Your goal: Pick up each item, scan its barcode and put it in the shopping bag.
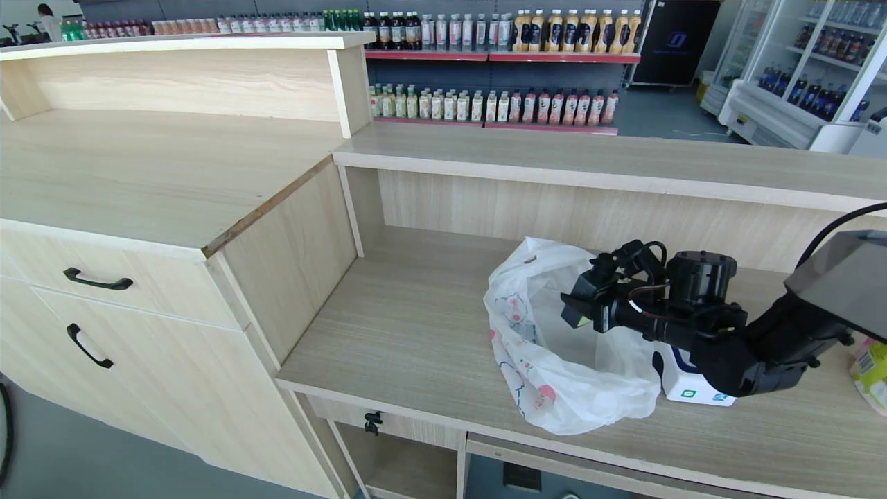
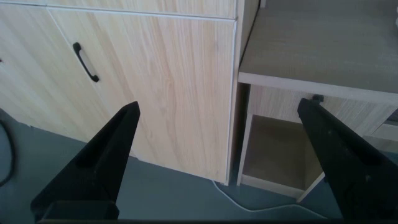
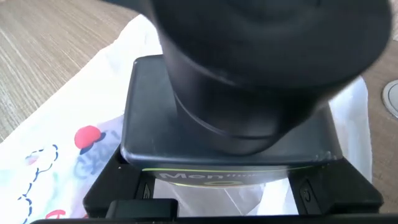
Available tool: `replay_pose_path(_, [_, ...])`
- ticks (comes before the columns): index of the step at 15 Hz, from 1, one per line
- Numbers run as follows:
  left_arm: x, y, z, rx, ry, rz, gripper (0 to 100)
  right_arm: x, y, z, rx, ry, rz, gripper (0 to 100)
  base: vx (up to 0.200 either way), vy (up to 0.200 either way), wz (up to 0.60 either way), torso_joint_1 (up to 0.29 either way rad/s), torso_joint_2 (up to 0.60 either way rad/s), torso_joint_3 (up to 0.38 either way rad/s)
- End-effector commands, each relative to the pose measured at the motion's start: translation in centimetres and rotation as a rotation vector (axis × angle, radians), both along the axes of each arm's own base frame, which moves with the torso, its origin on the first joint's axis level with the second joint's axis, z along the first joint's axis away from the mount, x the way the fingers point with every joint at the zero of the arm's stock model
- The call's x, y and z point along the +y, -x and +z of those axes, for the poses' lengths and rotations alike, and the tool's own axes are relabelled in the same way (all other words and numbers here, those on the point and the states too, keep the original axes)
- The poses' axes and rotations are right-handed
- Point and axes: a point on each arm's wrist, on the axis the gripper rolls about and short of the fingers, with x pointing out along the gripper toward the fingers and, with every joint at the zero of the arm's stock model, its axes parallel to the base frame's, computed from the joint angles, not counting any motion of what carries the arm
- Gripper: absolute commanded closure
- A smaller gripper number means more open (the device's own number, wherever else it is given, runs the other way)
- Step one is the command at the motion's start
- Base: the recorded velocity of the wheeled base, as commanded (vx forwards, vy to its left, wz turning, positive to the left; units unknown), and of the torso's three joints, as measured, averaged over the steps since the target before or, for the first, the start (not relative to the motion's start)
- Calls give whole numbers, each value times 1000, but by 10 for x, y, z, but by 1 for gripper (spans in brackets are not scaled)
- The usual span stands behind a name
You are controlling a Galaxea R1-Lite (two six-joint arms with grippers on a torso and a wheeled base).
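A white plastic shopping bag (image 1: 554, 374) with red and blue prints lies open on the lower counter shelf (image 1: 409, 333). My right gripper (image 1: 585, 308) hangs just above the bag's mouth, shut on a dark bottle (image 3: 230, 143) with a wide black cap. The bag (image 3: 56, 155) spreads out under the bottle in the right wrist view. My left gripper (image 2: 217, 124) is open down beside the counter, facing the cabinet front, with nothing between its fingers (image 2: 93, 168).
A small white box (image 1: 686, 388) stands on the shelf right of the bag, partly behind my right arm. A yellow-green package (image 1: 872, 371) sits at the far right edge. A raised counter (image 1: 152, 173) and drawers with black handles (image 1: 97, 281) are on the left.
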Motion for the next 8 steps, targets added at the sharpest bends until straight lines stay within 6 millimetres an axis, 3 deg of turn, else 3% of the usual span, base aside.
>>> replay_pose_path(1, [0, 0, 0, 0, 1, 1, 0, 1, -2, -11, 25, 7, 2, 100, 0, 0, 0, 0, 0, 0])
replay_pose_path(8, [0, 0, 0, 0, 1, 0, 0, 1, -6, -20, 17, 29, 25, 100, 0, 0, 0, 0, 0, 0])
